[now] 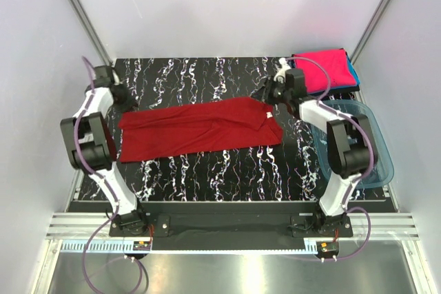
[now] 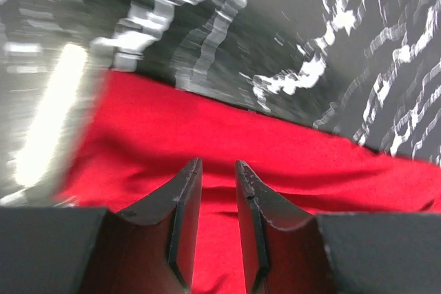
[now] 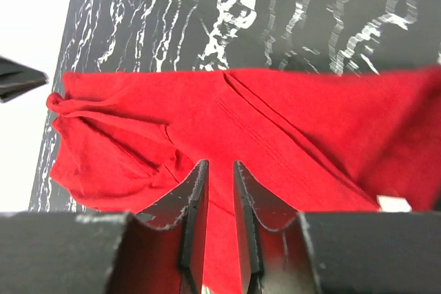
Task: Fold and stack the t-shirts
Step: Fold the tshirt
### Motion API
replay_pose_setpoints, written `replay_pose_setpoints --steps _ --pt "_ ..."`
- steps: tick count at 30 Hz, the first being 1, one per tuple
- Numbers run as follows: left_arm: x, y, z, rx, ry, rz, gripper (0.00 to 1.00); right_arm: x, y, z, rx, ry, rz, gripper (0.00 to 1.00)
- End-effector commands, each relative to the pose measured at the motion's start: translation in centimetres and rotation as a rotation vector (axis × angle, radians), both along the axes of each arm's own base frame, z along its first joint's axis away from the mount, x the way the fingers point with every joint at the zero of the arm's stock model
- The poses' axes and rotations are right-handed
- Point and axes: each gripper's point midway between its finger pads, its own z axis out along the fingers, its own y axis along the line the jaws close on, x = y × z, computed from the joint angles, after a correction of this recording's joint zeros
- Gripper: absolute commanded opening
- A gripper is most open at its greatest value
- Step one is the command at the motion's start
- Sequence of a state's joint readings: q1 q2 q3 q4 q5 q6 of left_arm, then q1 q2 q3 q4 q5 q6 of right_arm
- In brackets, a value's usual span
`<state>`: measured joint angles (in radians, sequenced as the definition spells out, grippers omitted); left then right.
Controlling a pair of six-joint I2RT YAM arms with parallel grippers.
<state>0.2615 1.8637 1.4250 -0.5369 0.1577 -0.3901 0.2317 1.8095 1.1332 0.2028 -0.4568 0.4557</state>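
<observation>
Both tools nearly shut over the red t-shirt (image 1: 200,129), lengthwise left-right, neck label right.

Soft matt cloth for the red shirt (image 1: 200,129) and pink shirt (image 1: 325,70); glossy black marbled tabletop (image 1: 207,77); translucent blue plastic tub (image 1: 375,149); matt black plastic fingers (image 3: 195,204); brushed metal rail (image 1: 220,225).

Black marble-pattern table (image 1: 227,170) with white veining. Pale walls (image 1: 227,5) enclose it behind and on both sides. Metal rail (image 1: 227,228) along table's near edge.
</observation>
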Motion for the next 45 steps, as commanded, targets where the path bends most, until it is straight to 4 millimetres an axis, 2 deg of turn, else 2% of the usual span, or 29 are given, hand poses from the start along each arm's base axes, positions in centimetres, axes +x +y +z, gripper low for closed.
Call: replay_pose_setpoints --steps 1,3,7,10,13,14,17,18,20,21,24,30,34,38,42,43,45 --pt "1.1 -5.3 -0.7 -0.111 -0.004 -0.143 0.31 0.1 2.6 -1.7 -0.051 0.072 0.075 0.27" --pt "0.3 -5.8 -2.2 -0.125 0.041 -0.131 0.30 -0.2 3.8 -2.2 -0.056 0.077 0.104 0.27" --pt "-1.8 -5.5 -4.7 -0.093 0.120 -0.069 0.31 -1.4 6.6 -4.9 -0.109 0.121 0.194 0.28" --pt "-2.9 -5.1 -5.4 -0.054 0.151 -0.055 0.32 -2.6 5.9 -7.5 -0.179 0.199 0.178 0.29" --pt "-2.5 -5.0 -4.3 -0.029 0.123 -0.040 0.33 -2.8 4.9 -8.3 -0.222 0.230 0.143 0.30" --pt "-1.8 -5.2 -3.4 -0.028 0.098 -0.041 0.33 -3.1 4.7 -8.5 -0.238 0.243 0.147 0.30" --pt "0.3 -7.4 -1.0 -0.044 0.023 -0.098 0.34 -3.2 4.8 -7.8 -0.231 0.230 0.156 0.31" --pt "0.8 -9.3 -0.6 -0.065 0.008 -0.147 0.34 -3.1 4.9 -7.0 -0.221 0.219 0.158 0.31" --pt "2.0 -11.6 0.9 -0.093 -0.035 -0.204 0.35 -3.2 5.3 -6.4 -0.204 0.212 0.175 0.31" --pt "2.2 -13.7 1.4 -0.133 -0.050 -0.260 0.36 -3.1 5.4 -6.1 -0.198 0.206 0.180 0.31" --pt "2.5 -17.7 0.7 -0.183 -0.037 -0.338 0.36 -3.2 5.1 -6.3 -0.218 0.217 0.163 0.31" --pt "0.7 -21.7 -4.3 -0.166 0.058 -0.421 0.35 -4.0 3.3 -7.7 -0.285 0.229 0.115 0.30" --pt "-1.0 -22.5 -6.3 -0.136 0.104 -0.443 0.35 -4.5 2.5 -7.9 -0.312 0.229 0.097 0.28" --pt "-2.2 -22.2 -6.9 -0.100 0.121 -0.436 0.35 -4.9 1.7 -8.3 -0.346 0.230 0.074 0.27" --pt "-2.5 -21.2 -6.7 -0.043 0.113 -0.419 0.35 -4.7 1.1 -8.0 -0.370 0.218 0.054 0.27" --pt "-2.5 -21.1 -6.1 -0.026 0.100 -0.418 0.35 -4.6 1.1 -7.7 -0.372 0.213 0.050 0.27" --pt "-2.2 -20.6 -5.4 0.001 0.083 -0.402 0.35 -4.3 1.3 -6.3 -0.354 0.189 0.046 0.27"
